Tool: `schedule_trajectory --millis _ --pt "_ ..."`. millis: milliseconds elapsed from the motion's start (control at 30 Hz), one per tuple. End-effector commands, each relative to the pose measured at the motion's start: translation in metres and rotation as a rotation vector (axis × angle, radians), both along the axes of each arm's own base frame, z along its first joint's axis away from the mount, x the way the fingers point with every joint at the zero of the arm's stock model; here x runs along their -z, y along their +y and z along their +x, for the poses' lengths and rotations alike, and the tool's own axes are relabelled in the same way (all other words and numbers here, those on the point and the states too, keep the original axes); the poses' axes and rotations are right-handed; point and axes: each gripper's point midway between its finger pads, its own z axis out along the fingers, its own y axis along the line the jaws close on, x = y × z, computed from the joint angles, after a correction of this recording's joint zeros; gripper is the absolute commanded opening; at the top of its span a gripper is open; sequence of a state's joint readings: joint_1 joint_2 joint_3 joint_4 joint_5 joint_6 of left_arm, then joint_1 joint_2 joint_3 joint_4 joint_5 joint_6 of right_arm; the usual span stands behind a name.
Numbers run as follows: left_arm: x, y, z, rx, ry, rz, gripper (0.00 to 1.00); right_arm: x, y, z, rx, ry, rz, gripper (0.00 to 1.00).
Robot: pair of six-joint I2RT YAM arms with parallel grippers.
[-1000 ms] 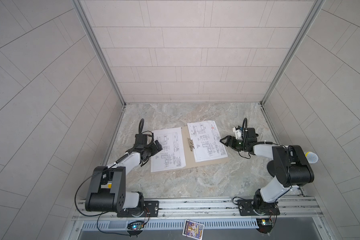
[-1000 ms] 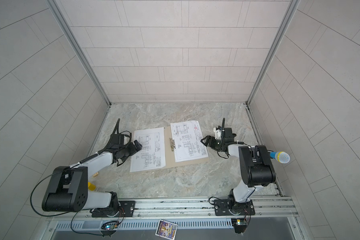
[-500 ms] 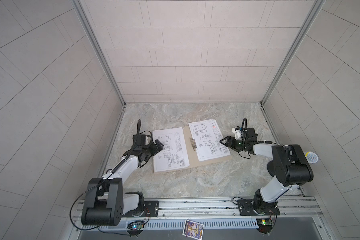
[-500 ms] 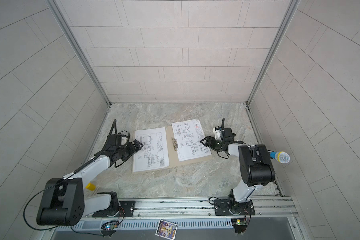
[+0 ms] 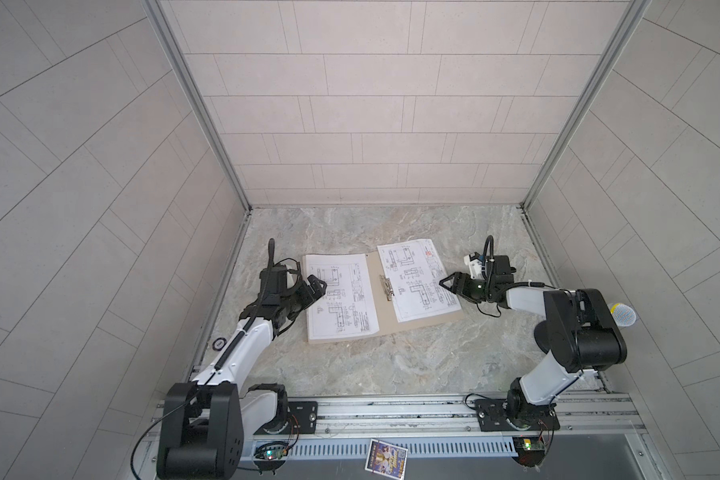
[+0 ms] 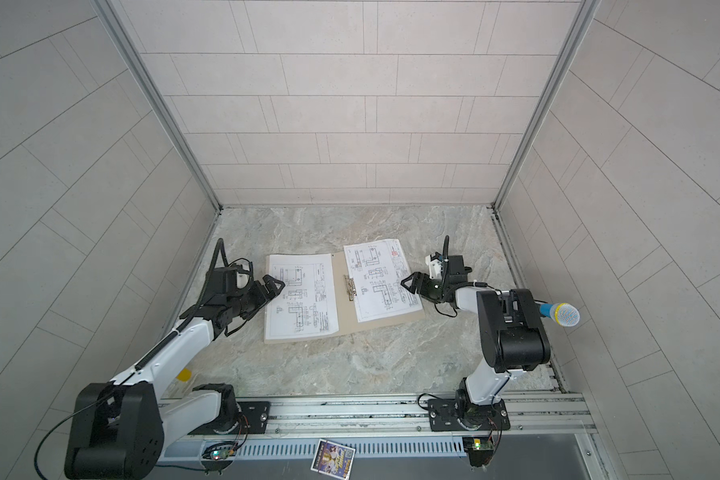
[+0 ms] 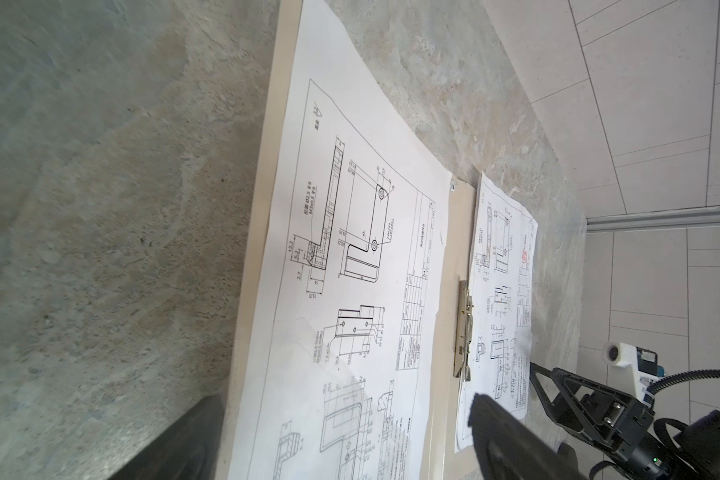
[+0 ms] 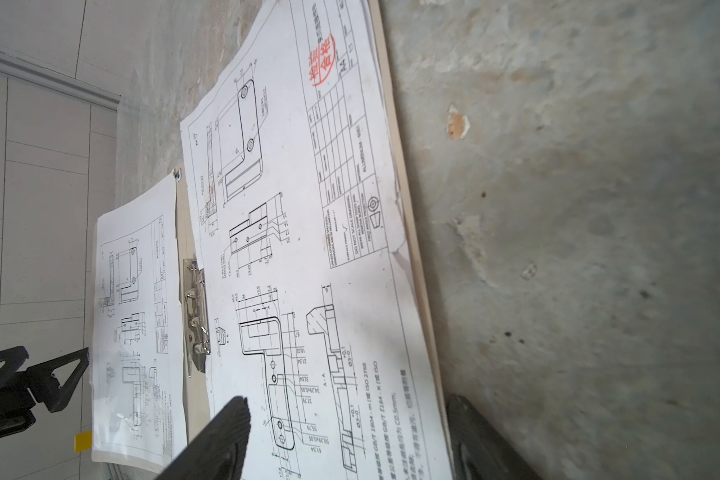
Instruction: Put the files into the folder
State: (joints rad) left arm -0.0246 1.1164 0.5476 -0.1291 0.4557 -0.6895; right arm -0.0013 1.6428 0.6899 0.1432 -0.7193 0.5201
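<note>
The tan folder [image 5: 429,323] [image 6: 344,309] lies open and flat in the middle of the marble table, its metal clip [image 5: 387,286] [image 8: 196,316] at the spine. Two files rest on it: one sheet [image 5: 341,299] [image 7: 350,270] on the left half, another [image 5: 416,282] [image 8: 308,249] on the right half. My left gripper [image 5: 314,289] [image 7: 346,415] is open at the left sheet's outer edge, gripping nothing. At the right sheet's outer edge my right gripper [image 5: 447,284] [image 8: 346,411] is open, one finger over the paper, the other beside the folder's edge.
Tiled walls close in the table on three sides. A colourful card [image 5: 386,456] lies on the front rail. A blue-bodied microphone [image 5: 622,313] sticks out behind the right arm. A small black ring [image 5: 218,343] sits by the left wall.
My left arm has drawn back at the elbow and its gripper has stayed about in place at the left sheet's edge. The right gripper has narrowed a little. Folder and sheets have shifted slightly right.
</note>
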Motion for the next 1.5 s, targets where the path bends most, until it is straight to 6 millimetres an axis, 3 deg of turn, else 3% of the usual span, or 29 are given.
schedule_trajectory --millis 0,367,767,1033,1333,1467 --pt "-0.017 -0.011 0.000 0.035 -0.028 -0.055 0.99 0.034 -0.002 -0.034 0.003 0.181 -0.025 0.75" --pt "-0.052 -0.017 0.003 0.031 -0.111 -0.126 0.99 0.034 -0.002 -0.035 0.003 0.183 -0.021 0.75" --pt "-0.107 -0.028 0.013 0.034 -0.240 -0.200 1.00 0.033 0.005 -0.034 -0.008 0.178 -0.017 0.74" --pt "-0.116 -0.069 0.029 0.133 -0.254 -0.205 1.00 0.030 0.008 -0.033 -0.011 0.172 -0.015 0.74" --pt "-0.150 -0.114 0.034 0.238 -0.328 -0.165 1.00 0.032 0.011 -0.035 -0.017 0.181 -0.021 0.73" --pt "-0.157 -0.140 0.033 0.302 -0.340 -0.145 1.00 0.031 0.013 -0.035 -0.019 0.178 -0.021 0.73"
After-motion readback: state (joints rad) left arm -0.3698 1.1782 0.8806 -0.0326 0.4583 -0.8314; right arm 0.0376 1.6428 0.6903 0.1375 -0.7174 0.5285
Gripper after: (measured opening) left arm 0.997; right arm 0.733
